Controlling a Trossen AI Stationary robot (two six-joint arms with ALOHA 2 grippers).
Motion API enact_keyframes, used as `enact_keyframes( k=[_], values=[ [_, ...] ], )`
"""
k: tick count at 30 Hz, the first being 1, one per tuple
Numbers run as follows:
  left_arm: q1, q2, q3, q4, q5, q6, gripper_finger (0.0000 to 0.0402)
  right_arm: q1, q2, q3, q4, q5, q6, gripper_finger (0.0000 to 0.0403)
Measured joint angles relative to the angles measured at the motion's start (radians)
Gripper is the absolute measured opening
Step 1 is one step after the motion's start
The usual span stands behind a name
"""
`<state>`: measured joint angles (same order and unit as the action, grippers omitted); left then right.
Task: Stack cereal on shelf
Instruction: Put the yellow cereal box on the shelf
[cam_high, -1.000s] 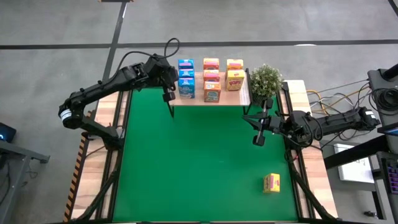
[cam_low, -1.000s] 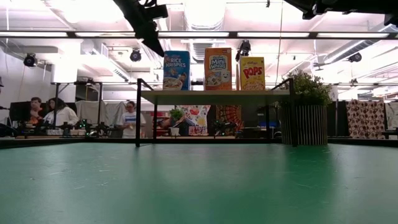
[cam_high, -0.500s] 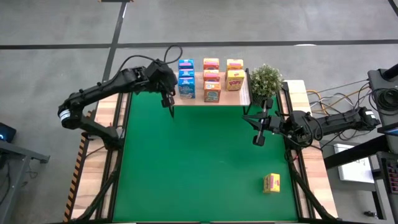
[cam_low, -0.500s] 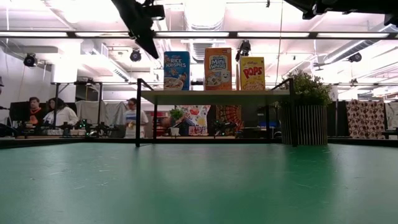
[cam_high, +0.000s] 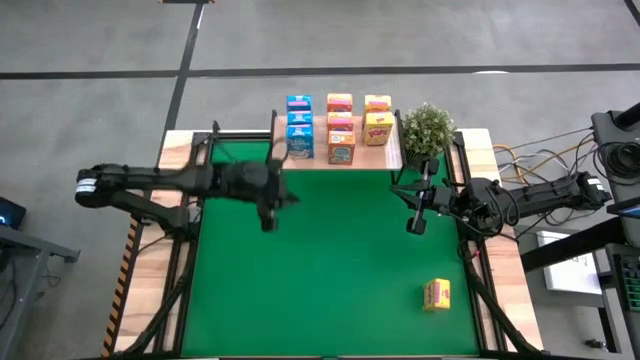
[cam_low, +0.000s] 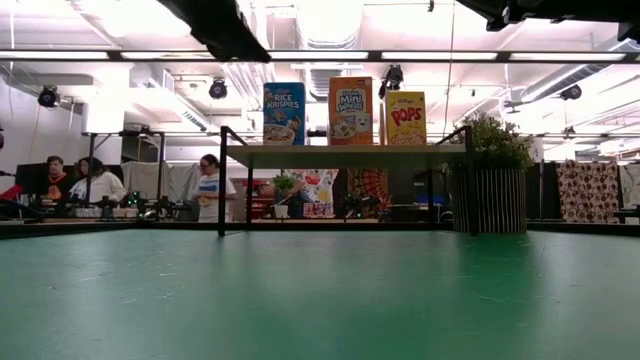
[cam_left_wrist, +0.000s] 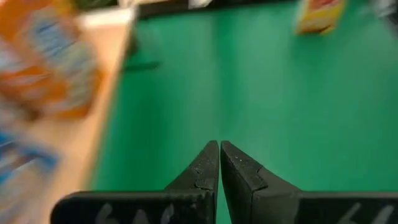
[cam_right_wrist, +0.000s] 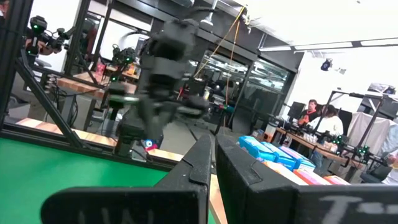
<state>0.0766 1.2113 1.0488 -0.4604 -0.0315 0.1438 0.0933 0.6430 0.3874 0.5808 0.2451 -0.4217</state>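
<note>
Cereal boxes stand on the shelf (cam_high: 338, 158) at the far edge of the table (cam_high: 330, 270), which we see from above as three columns: blue boxes (cam_high: 299, 126) on the left, orange-red boxes (cam_high: 340, 128) in the middle and yellow boxes (cam_high: 377, 120) on the right. In the low view we read the front of a blue box (cam_low: 284, 113), an orange box (cam_low: 351, 110) and a yellow box (cam_low: 405, 118) standing upright side by side on the light-wood board (cam_low: 345, 150). One more yellow box (cam_high: 437, 294) lies alone on the green mat near the front right of the table, well apart from the shelf. We find the left hand (cam_high: 268, 213) over the mat, in front of the shelf's left end and apart from every box; its wrist view shows the two fingers (cam_left_wrist: 202, 171) pressed together with nothing between them. We find the right hand (cam_high: 416, 215) over the mat near the table's right edge, below the potted plant (cam_high: 427, 128) in the high view; its fingers (cam_right_wrist: 198, 163) also meet and hold nothing. Beyond the table, we see people (cam_low: 85, 180) in the room.
</note>
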Motion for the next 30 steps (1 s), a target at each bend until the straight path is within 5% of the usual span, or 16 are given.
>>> enact_keyframes(
  k=[5,11,20,30],
  values=[
    [-0.151,-0.039,-0.213,0.291,0.001,-0.005,0.0,0.0,0.0,0.0,0.0,0.0,0.001,0.0012],
    [-0.263,-0.115,-0.352,0.368,-0.001,-0.012,0.0,0.0,0.0,0.0,0.0,-0.003,0.044,0.0012],
    [-0.29,-0.381,-0.515,0.515,-0.003,0.018,0.0,0.008,0.02,0.0,0.008,-0.326,0.32,0.0012],
    [-0.29,-0.553,-0.637,0.655,-0.003,0.074,0.0,0.103,0.067,0.144,-0.16,-0.305,0.603,0.0012]
  ],
)
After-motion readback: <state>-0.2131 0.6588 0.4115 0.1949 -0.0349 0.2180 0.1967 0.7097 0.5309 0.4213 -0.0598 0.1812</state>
